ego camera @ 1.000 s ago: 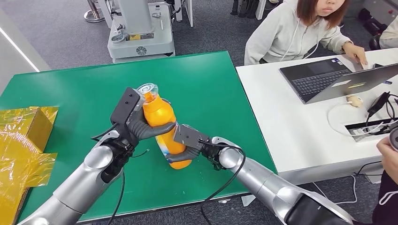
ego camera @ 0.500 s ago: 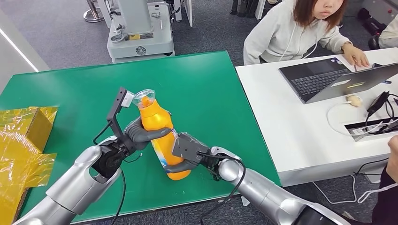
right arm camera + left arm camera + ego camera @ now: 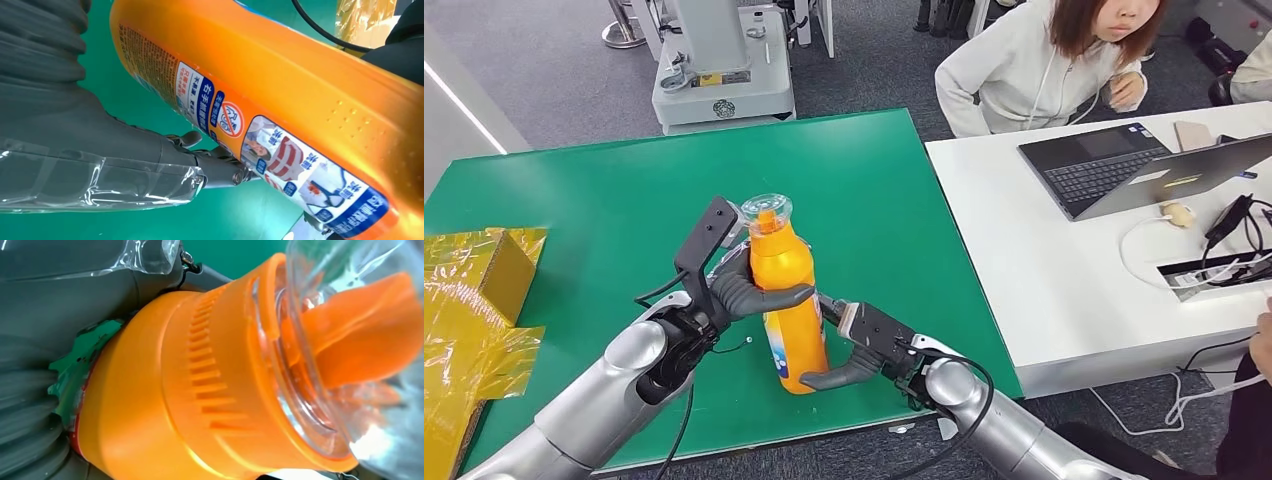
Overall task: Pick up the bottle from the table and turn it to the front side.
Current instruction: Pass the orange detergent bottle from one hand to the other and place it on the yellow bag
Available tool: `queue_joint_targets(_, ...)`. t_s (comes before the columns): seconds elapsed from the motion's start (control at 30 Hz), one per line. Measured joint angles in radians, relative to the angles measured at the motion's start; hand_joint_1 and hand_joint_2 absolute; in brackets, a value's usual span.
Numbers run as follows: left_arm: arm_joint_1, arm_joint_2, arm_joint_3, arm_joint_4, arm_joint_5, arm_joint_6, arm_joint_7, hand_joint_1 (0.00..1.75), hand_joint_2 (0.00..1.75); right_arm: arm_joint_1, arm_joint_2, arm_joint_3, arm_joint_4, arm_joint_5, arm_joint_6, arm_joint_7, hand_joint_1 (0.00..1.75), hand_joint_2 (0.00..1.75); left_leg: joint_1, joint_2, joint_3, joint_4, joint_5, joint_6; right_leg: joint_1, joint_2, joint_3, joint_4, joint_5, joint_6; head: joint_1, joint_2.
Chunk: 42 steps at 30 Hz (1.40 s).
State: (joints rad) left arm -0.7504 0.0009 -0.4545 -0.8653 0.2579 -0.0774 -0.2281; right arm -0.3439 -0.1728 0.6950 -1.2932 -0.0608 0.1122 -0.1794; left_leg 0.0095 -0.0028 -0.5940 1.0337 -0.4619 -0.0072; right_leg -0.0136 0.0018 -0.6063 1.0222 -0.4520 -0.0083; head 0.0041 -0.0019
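Note:
An orange bottle (image 3: pixel 792 300) with a clear cap stands upright on the green table (image 3: pixel 594 190). My left hand (image 3: pixel 724 290) grips its upper body, thumb across the front at about mid-height and fingers behind. The left wrist view is close on the ribbed orange neck and clear cap (image 3: pixel 320 345). My right hand (image 3: pixel 864 345) sits low by the base, palm drawn back from the bottle (image 3: pixel 280 90). Its fingers are spread to either side, and one fingertip (image 3: pixel 816 381) reaches the bottom edge. The right wrist view shows the printed label (image 3: pixel 280 150) facing that hand.
A yellow foil-wrapped box (image 3: pixel 484 270) lies at the table's left edge. To the right stands a white desk (image 3: pixel 1044 260) with a laptop (image 3: pixel 1124 165) and cables. A person (image 3: pixel 1054 60) sits behind it. A machine base (image 3: pixel 724 80) stands beyond the table.
The bottle went from tilted to upright and shifted slightly right. My left hand turned with it, still gripping. My right hand slid back from the lower body and loosened its fingers.

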Motion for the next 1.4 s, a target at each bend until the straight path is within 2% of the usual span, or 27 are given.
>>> queue_joint_targets(0.27,-0.004,0.0,-0.001,-0.004,-0.022,-0.002,0.001,1.75,1.75,0.024,-0.019,-0.016,-0.027,-0.002,-0.006,-0.006,0.0,1.75,0.0,0.0,0.0,0.0,0.0,0.0,0.0,0.0,0.0,0.0,0.0,0.0,0.0,0.0)
queue_joint_targets(0.4,-0.013,-0.001,-0.007,-0.008,-0.097,0.035,-0.009,1.75,1.75,0.056,-0.029,-0.026,-0.05,0.005,-0.02,-0.012,0.0,1.75,0.0,0.0,0.0,0.0,0.0,0.0,0.0,0.0,0.0,0.0,0.0,0.0,0.0,0.0)
queue_joint_targets(0.67,-0.051,0.011,-0.069,-0.032,-0.53,0.228,-0.039,1.75,1.75,0.098,-0.032,-0.048,-0.091,0.034,-0.03,-0.02,0.0,1.75,0.0,0.0,0.0,0.0,0.0,0.0,0.0,0.0,0.0,0.0,0.0,0.0,0.0,0.0)
queue_joint_targets(0.87,-0.105,0.033,-0.13,-0.002,-0.922,0.429,-0.022,1.75,1.75,0.157,-0.032,-0.082,-0.162,0.054,-0.039,-0.053,0.0,1.75,0.0,0.0,0.0,0.0,0.0,0.0,0.0,0.0,0.0,0.0,0.0,0.0,0.0,0.0)
queue_joint_targets(0.97,-0.122,0.041,-0.143,0.021,-1.003,0.455,-0.018,1.75,1.75,0.184,-0.032,-0.101,-0.206,0.058,-0.04,-0.067,0.0,1.75,0.0,0.0,0.0,0.0,0.0,0.0,0.0,0.0,0.0,0.0,0.0,0.0,0.0,0.0)
queue_joint_targets(1.17,-0.131,0.05,-0.158,0.042,-1.053,0.471,-0.005,1.75,1.75,0.205,-0.032,-0.121,-0.246,0.059,-0.04,-0.076,0.0,1.75,0.0,0.0,0.0,0.0,0.0,0.0,0.0,0.0,0.0,0.0,0.0,0.0,0.0,0.0)
queue_joint_targets(1.3,-0.156,0.06,-0.2,0.054,-1.282,0.53,0.061,1.75,1.75,0.207,-0.032,-0.132,-0.267,0.056,-0.045,-0.105,0.0,1.75,0.0,0.0,0.0,0.0,0.0,0.0,0.0,0.0,0.0,0.0,0.0,0.0,0.0,0.0)
queue_joint_targets(1.4,-0.178,0.072,-0.231,0.069,-1.453,0.536,0.095,1.75,1.75,0.216,-0.033,-0.145,-0.29,0.049,-0.053,-0.135,0.0,1.75,0.0,0.0,0.0,0.0,0.0,0.0,0.0,0.0,0.0,0.0,0.0,0.0,0.0,0.0)
